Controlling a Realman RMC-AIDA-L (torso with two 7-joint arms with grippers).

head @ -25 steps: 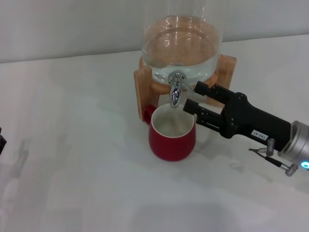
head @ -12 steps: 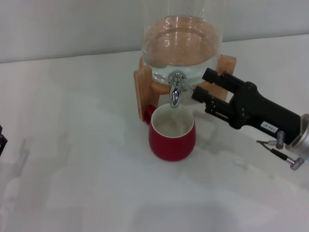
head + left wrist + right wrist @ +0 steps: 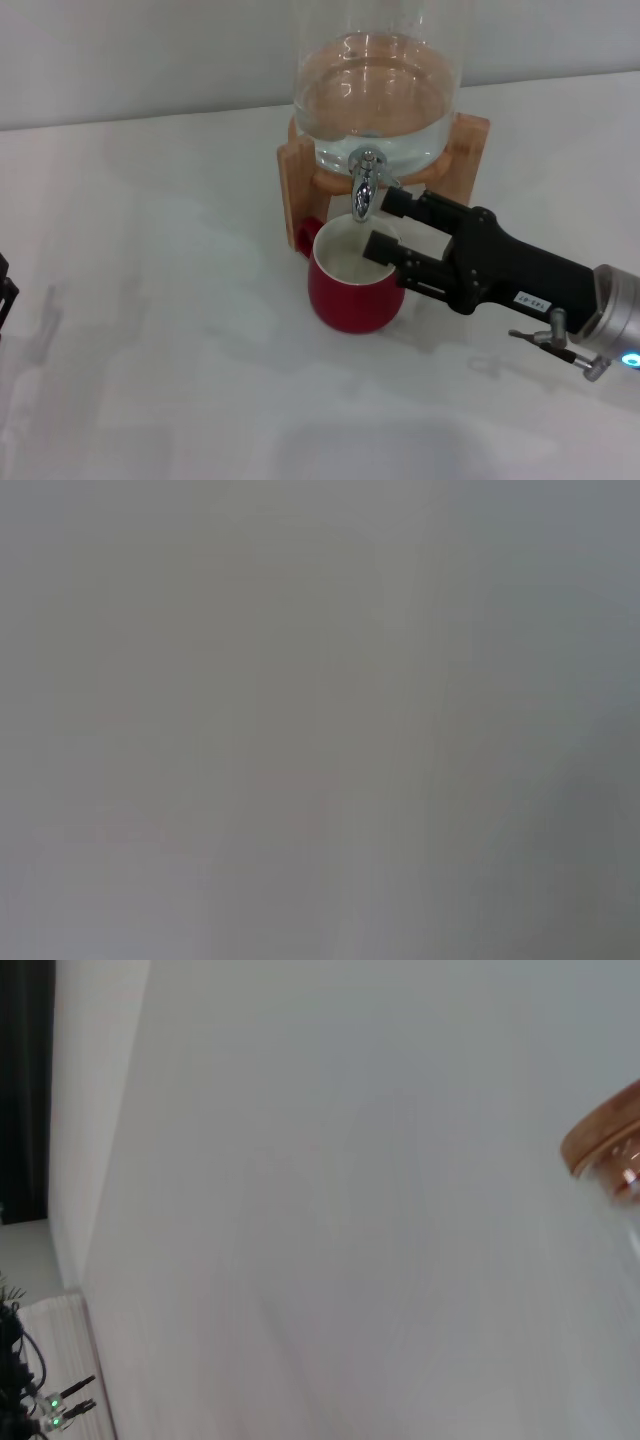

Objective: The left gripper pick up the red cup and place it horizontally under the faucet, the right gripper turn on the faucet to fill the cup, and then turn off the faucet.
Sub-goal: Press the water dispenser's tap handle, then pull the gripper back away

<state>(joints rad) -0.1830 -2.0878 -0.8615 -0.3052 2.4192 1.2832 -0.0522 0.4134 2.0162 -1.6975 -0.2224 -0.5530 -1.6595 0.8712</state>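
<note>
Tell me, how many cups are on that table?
1: the red cup stands under the faucet, with the right gripper beside it. No others show.

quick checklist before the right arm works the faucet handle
1. Red cup upright under the faucet spout: ok.
2. Right tool open, fingers spread beside the spout: ok.
3. Right tool on the lever handle: not ok, its lower finger hangs over the cup's mouth.
4. Water flowing, cup level: cannot tell.
5. Glass jar seated on its wooden stand: ok.
6. Left tool away from the cup, at the table's left edge: ok.
</note>
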